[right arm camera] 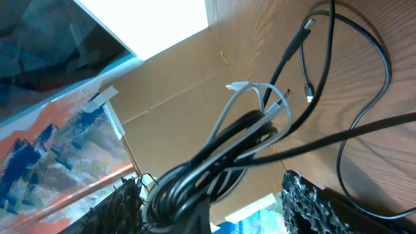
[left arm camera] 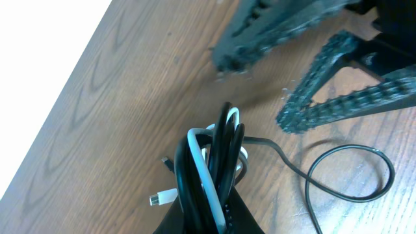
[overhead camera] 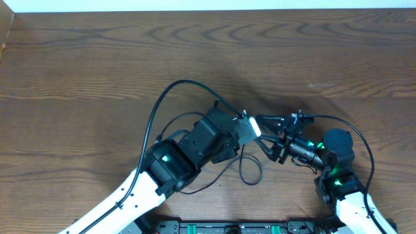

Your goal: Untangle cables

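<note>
The cables [left arm camera: 211, 162] are a tight bundle of black cords and one white cord, lifted high off the table. My left gripper [left arm camera: 208, 209] is shut on the bundle's lower end. A white plug [left arm camera: 161, 197] sticks out to the left, and a black loop [left arm camera: 351, 175] trails onto the wood. From above, the bundle [overhead camera: 252, 128] sits at the left gripper [overhead camera: 249, 130], and the right gripper [overhead camera: 261, 132] straddles it from the right. In the right wrist view the bundle [right arm camera: 221, 162] hangs between the open right gripper [right arm camera: 211, 185], close against the left finger [right arm camera: 123, 208] with a gap to the other.
The right gripper's toothed fingers [left arm camera: 338, 97] loom close over the left wrist view. A thicker black arm cable [overhead camera: 170, 94] arcs over the table left of centre. The trailing loop [overhead camera: 250, 170] lies near the front edge, between both arms. Brown wood table [overhead camera: 97, 65] all around.
</note>
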Motion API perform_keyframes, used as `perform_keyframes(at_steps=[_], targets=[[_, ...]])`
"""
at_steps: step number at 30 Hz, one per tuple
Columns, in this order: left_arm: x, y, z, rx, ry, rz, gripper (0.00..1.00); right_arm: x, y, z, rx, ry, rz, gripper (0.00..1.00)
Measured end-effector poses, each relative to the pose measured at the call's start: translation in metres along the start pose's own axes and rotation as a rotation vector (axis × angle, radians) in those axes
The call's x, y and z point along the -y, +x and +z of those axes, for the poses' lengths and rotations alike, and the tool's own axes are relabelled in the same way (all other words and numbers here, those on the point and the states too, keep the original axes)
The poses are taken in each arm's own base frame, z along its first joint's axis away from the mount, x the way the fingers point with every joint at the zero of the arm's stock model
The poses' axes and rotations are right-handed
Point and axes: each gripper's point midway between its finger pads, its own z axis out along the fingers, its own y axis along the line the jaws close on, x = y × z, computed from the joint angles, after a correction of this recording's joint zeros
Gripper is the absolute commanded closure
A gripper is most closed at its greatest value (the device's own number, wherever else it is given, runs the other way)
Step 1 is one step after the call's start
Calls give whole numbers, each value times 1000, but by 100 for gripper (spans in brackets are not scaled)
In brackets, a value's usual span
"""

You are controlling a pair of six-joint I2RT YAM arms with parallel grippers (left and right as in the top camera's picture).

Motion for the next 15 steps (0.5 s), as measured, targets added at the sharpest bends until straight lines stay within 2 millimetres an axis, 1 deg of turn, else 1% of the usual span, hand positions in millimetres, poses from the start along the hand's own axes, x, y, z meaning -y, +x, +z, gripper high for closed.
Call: perform_keyframes(at_steps=[4, 11, 15], targets=[[7, -4, -1, 7, 10, 20, 92, 0, 0, 0, 0, 0, 13, 35], [18, -10, -2, 23, 23, 47, 92, 0, 1, 0, -4, 1, 30, 44], [22, -19, -3, 55, 24, 60, 92, 2, 3, 2, -7, 7, 41, 45]])
